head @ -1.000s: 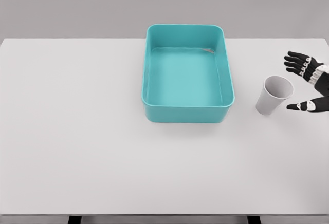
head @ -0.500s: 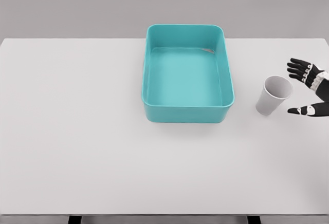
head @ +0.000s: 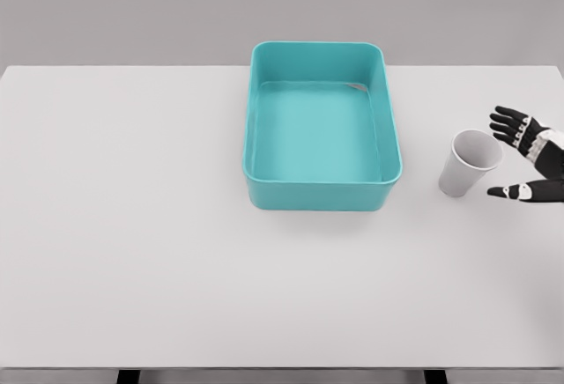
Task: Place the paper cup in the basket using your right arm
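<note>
Plain grey wall fills the background behind a wide, flat white table (head: pixel 159 252) that takes up nearly the whole head view. On it, a little right of the middle and toward the far edge, sits a teal rectangular plastic basket (head: pixel 322 192) with rounded corners and upright walls; its floor shows bare, apart from a small pale mark near the far right corner that is too small to identify. Well to the right of the basket, and clearly apart from it, stands a white paper cup (head: pixel 470 164), mouth up and leaning slightly, with nothing visible inside it. Just beside the cup, at the picture's right edge, is the robot's black right hand (head: pixel 529 159), fingers (head: pixel 509 122) spread above and thumb (head: pixel 511 192) extended below, forming an open span aimed at the cup; the digits lie near its rim and side but do not appear to touch it, so nothing is held. No left arm shows anywhere. By my reading the task has barely begun: the cup rests on the table outside the basket, and the grasp, the lift, the carry leftward over the rim and the release all remain to be done.
</note>
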You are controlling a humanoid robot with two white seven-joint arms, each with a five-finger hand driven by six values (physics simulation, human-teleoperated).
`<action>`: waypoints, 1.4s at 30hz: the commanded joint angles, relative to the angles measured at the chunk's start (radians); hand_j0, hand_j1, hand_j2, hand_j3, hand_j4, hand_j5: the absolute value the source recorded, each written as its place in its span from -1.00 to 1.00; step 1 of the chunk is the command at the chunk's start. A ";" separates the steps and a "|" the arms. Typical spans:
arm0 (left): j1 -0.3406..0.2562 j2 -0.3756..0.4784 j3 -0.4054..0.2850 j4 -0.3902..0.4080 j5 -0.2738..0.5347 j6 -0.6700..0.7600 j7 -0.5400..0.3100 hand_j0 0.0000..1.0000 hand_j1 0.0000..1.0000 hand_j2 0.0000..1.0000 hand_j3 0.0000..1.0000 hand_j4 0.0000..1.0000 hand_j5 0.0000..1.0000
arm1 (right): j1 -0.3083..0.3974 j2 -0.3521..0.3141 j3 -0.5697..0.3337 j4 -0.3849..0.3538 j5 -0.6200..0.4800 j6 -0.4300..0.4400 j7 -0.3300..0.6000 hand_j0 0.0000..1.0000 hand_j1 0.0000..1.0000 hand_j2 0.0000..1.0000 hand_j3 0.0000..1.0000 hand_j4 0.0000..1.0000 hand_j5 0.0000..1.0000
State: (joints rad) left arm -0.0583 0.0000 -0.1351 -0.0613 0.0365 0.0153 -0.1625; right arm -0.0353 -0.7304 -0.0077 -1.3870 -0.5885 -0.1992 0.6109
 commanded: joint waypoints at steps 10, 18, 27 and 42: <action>0.000 0.000 0.000 0.000 0.000 0.000 0.000 1.00 1.00 1.00 1.00 1.00 1.00 | -0.048 0.026 0.003 0.037 0.006 0.006 0.000 1.00 1.00 1.00 1.00 1.00 1.00; 0.000 0.000 0.000 0.000 0.000 0.000 0.000 1.00 1.00 1.00 1.00 1.00 1.00 | -0.048 0.054 0.005 0.028 0.044 0.007 0.000 1.00 1.00 1.00 1.00 1.00 1.00; 0.000 0.000 0.000 0.000 0.000 0.000 0.000 1.00 1.00 1.00 1.00 1.00 1.00 | -0.049 0.078 0.026 0.036 0.064 0.003 0.000 1.00 1.00 1.00 1.00 1.00 1.00; 0.000 0.000 0.000 0.000 0.000 0.000 0.000 1.00 1.00 1.00 1.00 1.00 1.00 | -0.049 0.088 0.025 0.037 0.065 0.006 0.000 1.00 1.00 1.00 1.00 1.00 1.00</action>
State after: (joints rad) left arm -0.0583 0.0000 -0.1350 -0.0612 0.0365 0.0153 -0.1624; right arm -0.0844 -0.6424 0.0127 -1.3510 -0.5360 -0.1925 0.6062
